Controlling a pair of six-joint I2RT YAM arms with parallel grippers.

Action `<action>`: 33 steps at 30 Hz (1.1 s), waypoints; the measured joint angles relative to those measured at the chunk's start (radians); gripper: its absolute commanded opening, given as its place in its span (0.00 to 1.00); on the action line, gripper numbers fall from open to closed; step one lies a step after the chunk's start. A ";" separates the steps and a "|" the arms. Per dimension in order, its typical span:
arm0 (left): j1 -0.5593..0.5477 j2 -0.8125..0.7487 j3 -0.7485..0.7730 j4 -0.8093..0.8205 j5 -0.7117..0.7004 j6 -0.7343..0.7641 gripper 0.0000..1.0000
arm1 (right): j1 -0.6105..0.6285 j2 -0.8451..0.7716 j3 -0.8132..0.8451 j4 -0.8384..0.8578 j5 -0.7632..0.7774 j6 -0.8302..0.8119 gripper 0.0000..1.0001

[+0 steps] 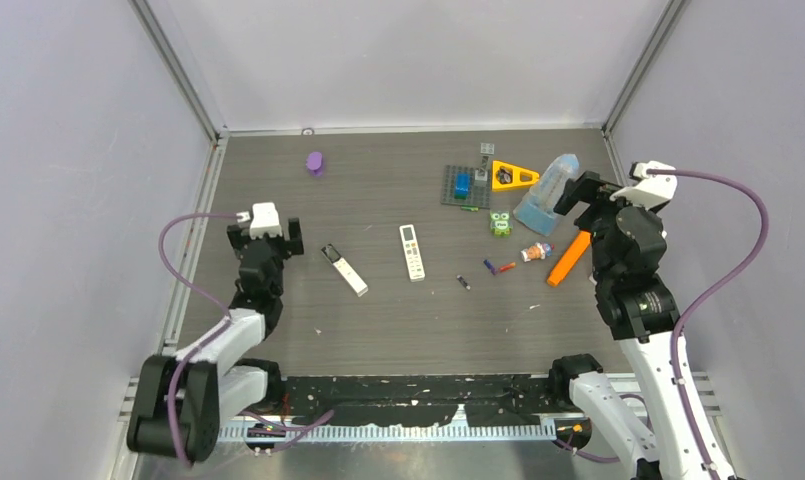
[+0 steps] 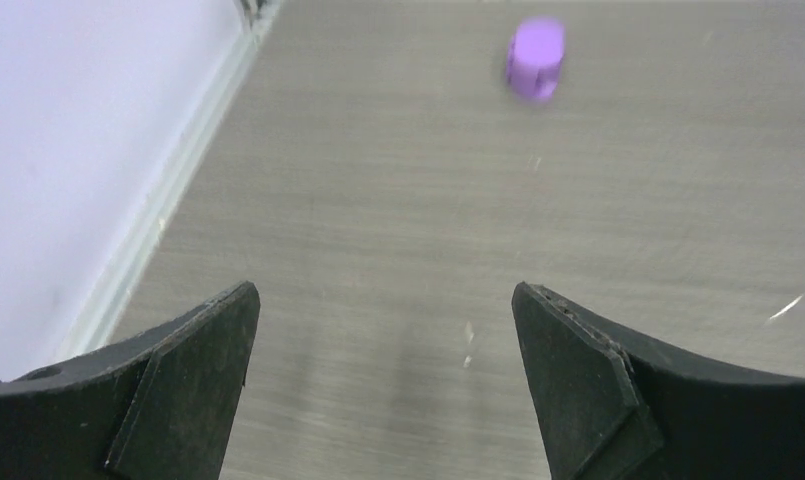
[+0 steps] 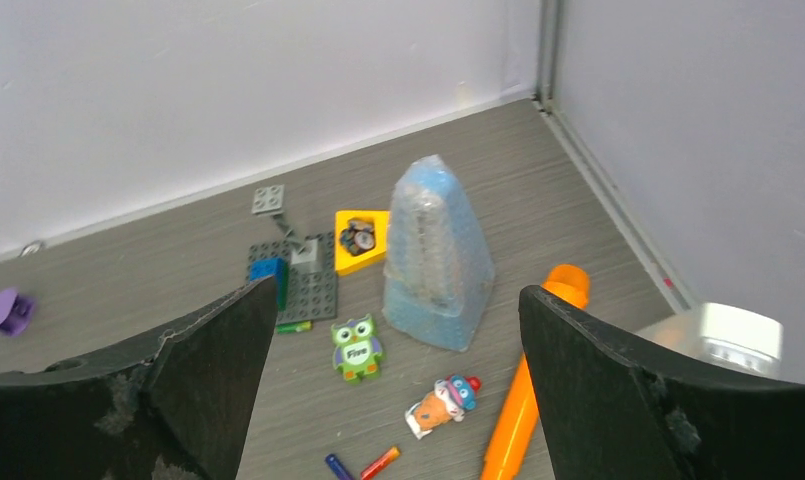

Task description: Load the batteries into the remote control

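Observation:
Two white remotes lie mid-table: one with buttons [image 1: 413, 251] and a slimmer one with a dark end [image 1: 345, 270]. To their right lie three tiny batteries: blackish [image 1: 463, 283], blue [image 1: 489, 266] and red-orange [image 1: 505, 267]. The blue [image 3: 339, 467] and red-orange [image 3: 380, 462] ones also show at the bottom of the right wrist view. My left gripper [image 1: 265, 236] [image 2: 383, 300] is open and empty, left of the slim remote. My right gripper [image 1: 578, 195] [image 3: 398, 292] is open and empty, raised at the far right above the toys.
Right of or behind the batteries are an orange carrot toy [image 1: 568, 258] [image 3: 523, 400], a small figure [image 3: 443, 405], a green owl [image 3: 357, 347], a blue wrapped cone [image 3: 438, 260], a yellow triangle [image 1: 513, 177] and a grey baseplate [image 1: 465, 186]. A purple piece [image 1: 316, 162] [image 2: 535, 57] lies far left.

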 measured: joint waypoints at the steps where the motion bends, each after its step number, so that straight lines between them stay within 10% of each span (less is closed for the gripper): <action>1: -0.014 -0.055 0.047 -0.094 -0.018 -0.008 1.00 | 0.000 0.003 0.000 0.000 -0.029 -0.003 0.95; 11: -0.036 -0.352 0.621 -0.872 -0.037 -0.391 1.00 | 0.006 0.055 0.001 0.000 -0.245 0.031 0.97; 24: -0.036 -0.467 0.389 -1.172 0.286 -0.648 0.92 | 0.413 0.242 0.001 0.006 -0.171 0.052 0.97; 33: -0.195 -0.097 0.320 -1.161 0.318 -0.941 0.91 | 0.558 0.440 0.008 -0.047 -0.042 0.187 0.98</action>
